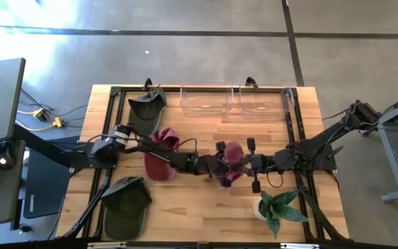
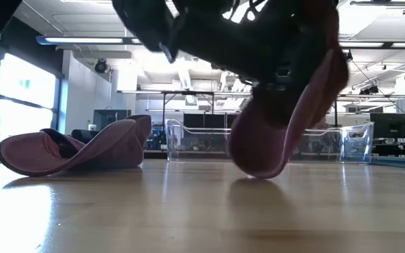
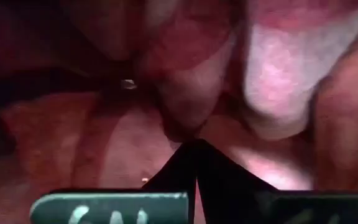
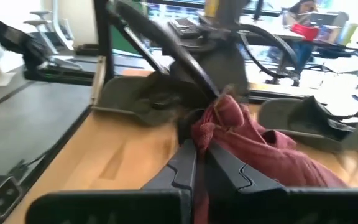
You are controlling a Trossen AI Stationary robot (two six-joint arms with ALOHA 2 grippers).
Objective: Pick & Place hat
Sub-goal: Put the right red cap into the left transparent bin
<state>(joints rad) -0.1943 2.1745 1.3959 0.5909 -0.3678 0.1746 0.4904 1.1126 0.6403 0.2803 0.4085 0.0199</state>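
I have both jaws clamped on the maroon cap (image 1: 231,163) mid-frame over the bench (image 1: 206,207); it's light, floppy cloth, best gripped at the stiffer brim.

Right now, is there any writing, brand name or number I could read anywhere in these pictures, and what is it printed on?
No text can be read with certainty.
White marks on the green strip at the base of the left pincer: cut off and blurred, unreadable.
Maroon hat, the other maroon hat, two dark green hats: no logo or lettering visible.
Clear bins: no labels visible.
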